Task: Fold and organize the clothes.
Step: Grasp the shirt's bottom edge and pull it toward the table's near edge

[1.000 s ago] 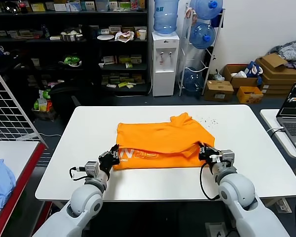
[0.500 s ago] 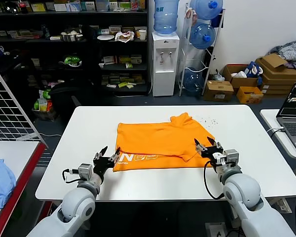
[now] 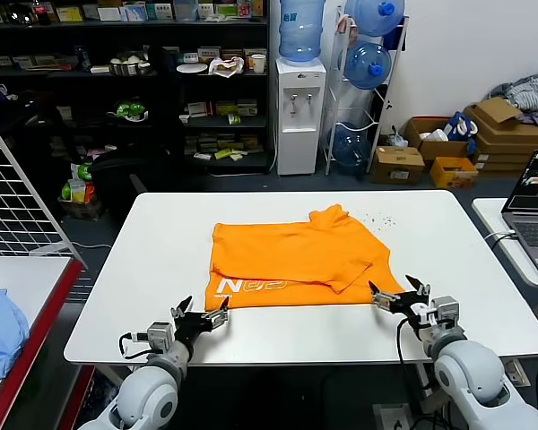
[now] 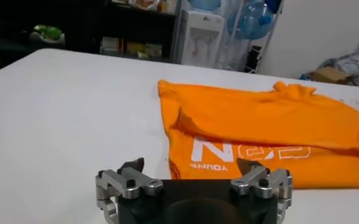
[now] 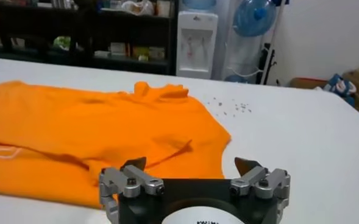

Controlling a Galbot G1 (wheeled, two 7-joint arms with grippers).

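White desk (image 3: 143, 269) fills the head view and carries the orange T-shirt (image 3: 296, 260) near its centre, partly folded: the body lies doubled into a broad band, the white lettering (image 3: 251, 287) shows along the near edge toward 7 o'clock, and the collar (image 3: 330, 213) points to 12 o'clock. One loose flap, probably a sleeve, lies across the band toward 4 o'clock. The left gripper (image 3: 200, 318) hovers just off the shirt's near corner at 7 o'clock, its fingers (image 4: 133, 164) spread wide and holding nothing; the left wrist view shows cloth ahead of them, not between them. The right gripper (image 3: 396, 295) sits beside the opposite near corner at 4 o'clock, its fingers (image 5: 247, 165) likewise spread and empty. Step in hand, judged from the layout: reaching for the near corners after one fold, both open grippers at the fabric's edge. The next move likely calls for closing the fingers on the near corners to make a further fold, keeping the layers aligned.
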